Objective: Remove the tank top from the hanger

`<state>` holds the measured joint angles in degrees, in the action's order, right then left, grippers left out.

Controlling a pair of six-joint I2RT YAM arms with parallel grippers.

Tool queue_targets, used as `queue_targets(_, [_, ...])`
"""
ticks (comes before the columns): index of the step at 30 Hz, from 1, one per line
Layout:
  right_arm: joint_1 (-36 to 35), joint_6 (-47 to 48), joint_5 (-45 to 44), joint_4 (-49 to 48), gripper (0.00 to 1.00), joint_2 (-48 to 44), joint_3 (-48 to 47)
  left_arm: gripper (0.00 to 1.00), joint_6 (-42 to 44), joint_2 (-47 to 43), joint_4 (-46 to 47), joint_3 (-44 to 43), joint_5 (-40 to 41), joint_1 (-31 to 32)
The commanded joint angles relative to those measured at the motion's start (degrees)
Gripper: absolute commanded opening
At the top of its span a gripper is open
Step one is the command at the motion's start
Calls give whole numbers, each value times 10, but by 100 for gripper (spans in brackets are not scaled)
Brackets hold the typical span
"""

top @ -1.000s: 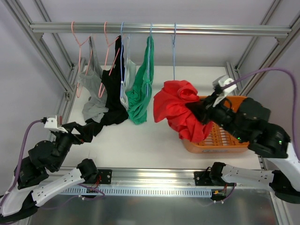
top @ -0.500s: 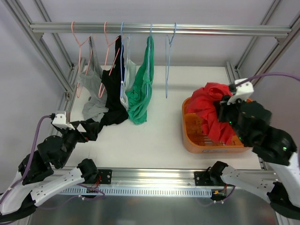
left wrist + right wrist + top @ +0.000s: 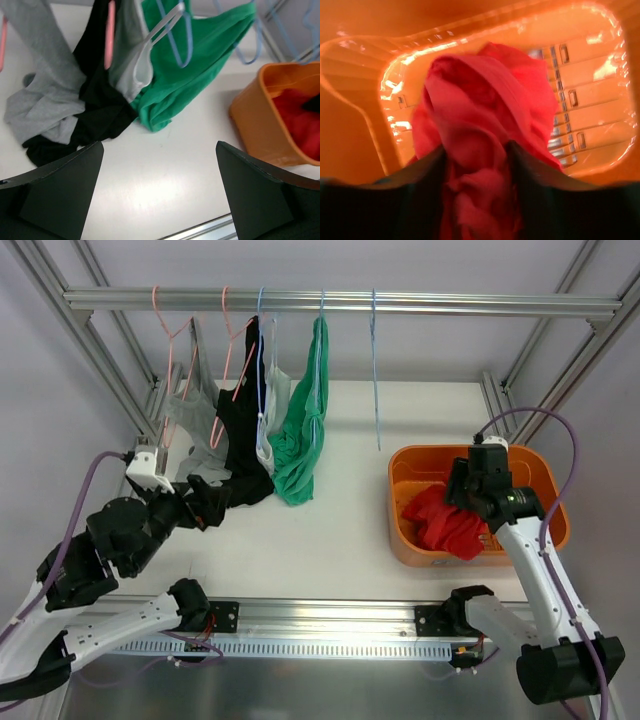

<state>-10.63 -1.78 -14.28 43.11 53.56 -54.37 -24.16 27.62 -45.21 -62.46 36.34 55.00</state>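
Right wrist view puts my right gripper [image 3: 476, 152] low over the crumpled red cotton tank top [image 3: 485, 95], which lies bunched in the orange slatted plastic basket [image 3: 362, 105]. A twist of red cloth runs between my dark fingers, and I cannot tell whether I am pinching it or merely standing around it. It sits straight below this hand, the bundle running away from my fingers toward the basket's far wall, so my right arm is much the nearer. My left gripper [image 3: 157, 160] is spread wide and holds nothing, well apart from the basket, facing the black top [image 3: 100, 100], grey top [image 3: 45, 95] and green top [image 3: 200, 75] on their hangers. Farther back, the thin blue wire hanger [image 3: 375, 370] hangs bare from the aluminium rail [image 3: 450, 305]. I can read no label or writing anywhere.
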Motion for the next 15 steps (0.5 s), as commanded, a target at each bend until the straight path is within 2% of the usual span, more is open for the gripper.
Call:
queue_targets(1, [9, -20, -28, -42, 74, 10, 9, 99, -16, 67, 18, -81, -91, -8])
queue_targets(2, [11, -18, -34, -39, 91, 15, 1, 99, -10, 87, 18, -115, -100, -8])
queue_targets(3, [11, -18, -43, -25, 99, 14, -9, 99, -5, 124, 18, -133, -105, -8])
queue_targets(5, [11, -16, -58, -10, 99, 3, -51, 99, 10, 161, 18, -178, -107, -8])
queue_targets(9, [11, -3, -35, 19, 99, -62, -116, 99, 33, 267, 18, -259, -90, -8])
queue_targets(11, [11, 5, -15, 22, 99, -85, -128, 99, 53, 307, 17, -311, -73, -8])
queue_targets(15, [11, 9, 71, 19, 100, -141, -118, 99, 101, 445, 19, -415, -29, -8])
